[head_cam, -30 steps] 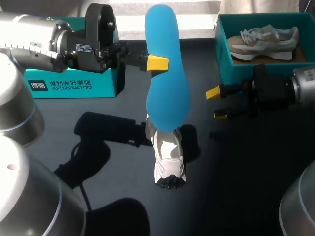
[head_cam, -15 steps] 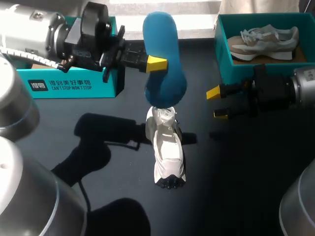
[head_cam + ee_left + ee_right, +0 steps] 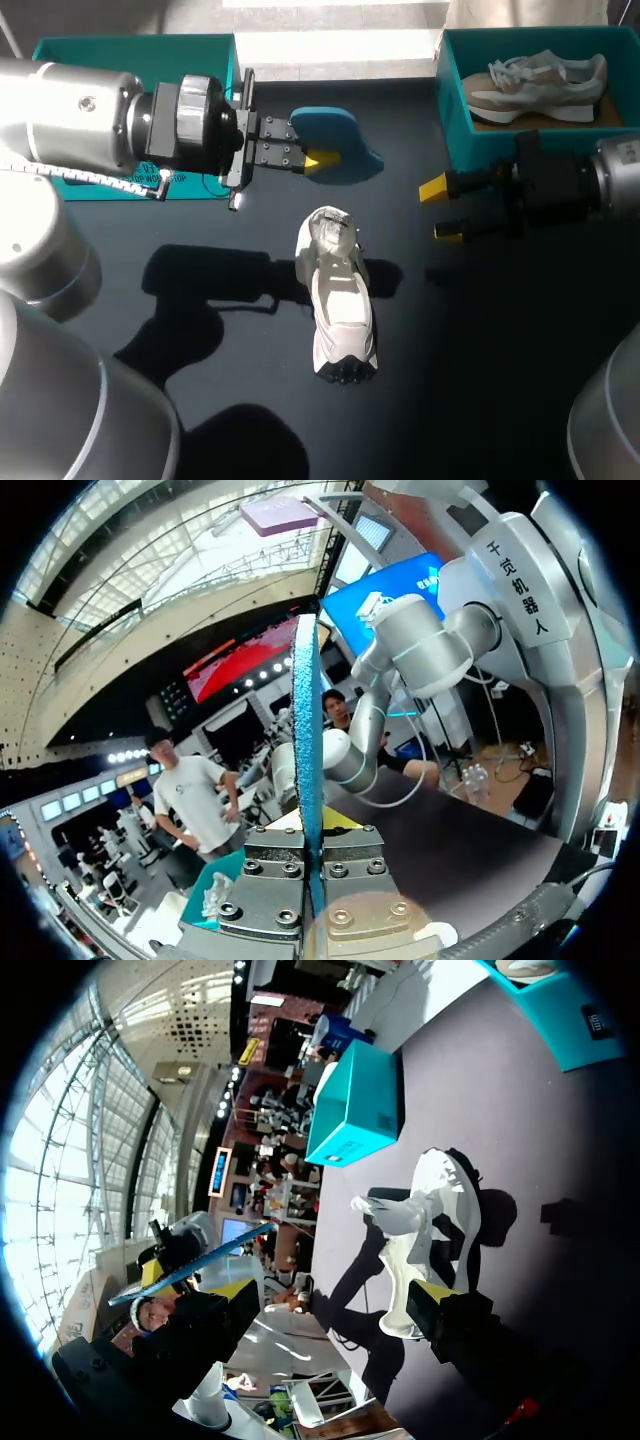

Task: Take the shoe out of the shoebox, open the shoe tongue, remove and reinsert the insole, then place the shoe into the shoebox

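Largely hidden behind the left arm (image 3: 80, 110) in the head view: the teal box (image 3: 130, 48) at the far left of the bench (image 3: 500, 350), print on its front mostly covered. Cut off by that view's right edge: the second teal shoebox (image 3: 452, 110). Only one yellow tip of the left end effector (image 3: 320, 160) showing, the other out of sight. From the left wrist, blue insole (image 3: 308, 730) edge-on only, both faces unseen. From the right wrist, near end of the white shoe (image 3: 420, 1230) blocked by a finger (image 3: 445, 1315) of the right end effector (image 3: 330, 1295). Inside of the shoe too small to make out.
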Available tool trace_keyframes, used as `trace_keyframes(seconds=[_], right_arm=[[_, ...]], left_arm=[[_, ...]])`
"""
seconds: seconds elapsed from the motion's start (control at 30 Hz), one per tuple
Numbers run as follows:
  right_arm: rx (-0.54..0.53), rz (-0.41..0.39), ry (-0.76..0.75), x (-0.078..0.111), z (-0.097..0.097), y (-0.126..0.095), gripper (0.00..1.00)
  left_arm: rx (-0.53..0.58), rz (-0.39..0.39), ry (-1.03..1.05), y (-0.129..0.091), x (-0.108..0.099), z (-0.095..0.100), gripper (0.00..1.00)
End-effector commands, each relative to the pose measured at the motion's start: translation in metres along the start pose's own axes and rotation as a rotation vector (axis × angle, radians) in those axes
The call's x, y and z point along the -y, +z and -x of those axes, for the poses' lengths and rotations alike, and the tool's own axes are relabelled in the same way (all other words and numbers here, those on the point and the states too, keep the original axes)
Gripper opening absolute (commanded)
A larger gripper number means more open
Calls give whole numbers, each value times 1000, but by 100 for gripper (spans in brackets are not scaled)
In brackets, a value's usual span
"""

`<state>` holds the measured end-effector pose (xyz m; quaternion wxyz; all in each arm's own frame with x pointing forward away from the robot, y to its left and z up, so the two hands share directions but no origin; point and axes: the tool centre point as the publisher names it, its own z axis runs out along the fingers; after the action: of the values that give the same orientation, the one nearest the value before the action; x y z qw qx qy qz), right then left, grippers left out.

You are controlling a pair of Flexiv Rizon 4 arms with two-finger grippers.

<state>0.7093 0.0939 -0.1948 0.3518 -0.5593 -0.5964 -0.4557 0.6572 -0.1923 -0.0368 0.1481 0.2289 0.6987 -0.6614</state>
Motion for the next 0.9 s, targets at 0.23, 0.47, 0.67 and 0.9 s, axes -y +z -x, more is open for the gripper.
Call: trace_keyframes(seconds=[0.23, 0.47, 0.67, 0.9], right_arm=[[2, 1, 0, 0, 0, 2, 100], [2, 1, 0, 0, 0, 2, 100], [2, 1, 0, 0, 0, 2, 100], [2, 1, 0, 0, 0, 2, 100]], left_arm=[[79, -17, 514, -5, -1, -11, 0], [86, -16, 658, -10, -21, -25, 0], [165, -20, 804, -22, -53, -37, 0], [141, 61, 905, -25, -79, -53, 0]])
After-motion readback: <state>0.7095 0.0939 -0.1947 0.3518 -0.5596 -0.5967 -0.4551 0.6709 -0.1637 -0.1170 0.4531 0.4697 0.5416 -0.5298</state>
